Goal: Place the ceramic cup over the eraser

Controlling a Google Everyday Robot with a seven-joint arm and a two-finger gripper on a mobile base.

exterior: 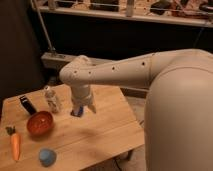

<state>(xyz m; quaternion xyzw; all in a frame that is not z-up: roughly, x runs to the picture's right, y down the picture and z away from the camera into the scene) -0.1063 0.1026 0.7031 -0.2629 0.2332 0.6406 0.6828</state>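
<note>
The ceramic cup [47, 157] is small, light blue and rounded; it sits near the front edge of the wooden table [100, 132], to the left. The eraser [27, 105] is a slim black bar with a pale stripe, lying at the table's back left. My gripper [81, 107] hangs from the white arm over the middle of the table, pointing down, next to a darker blue object [76, 112]. It is well right of the eraser and up-right of the cup.
An orange-red bowl [40, 123] sits between eraser and cup. An orange carrot [15, 144] lies at the front left. A whitish crumpled bottle [52, 100] stands behind the bowl. My arm's large white body fills the right side.
</note>
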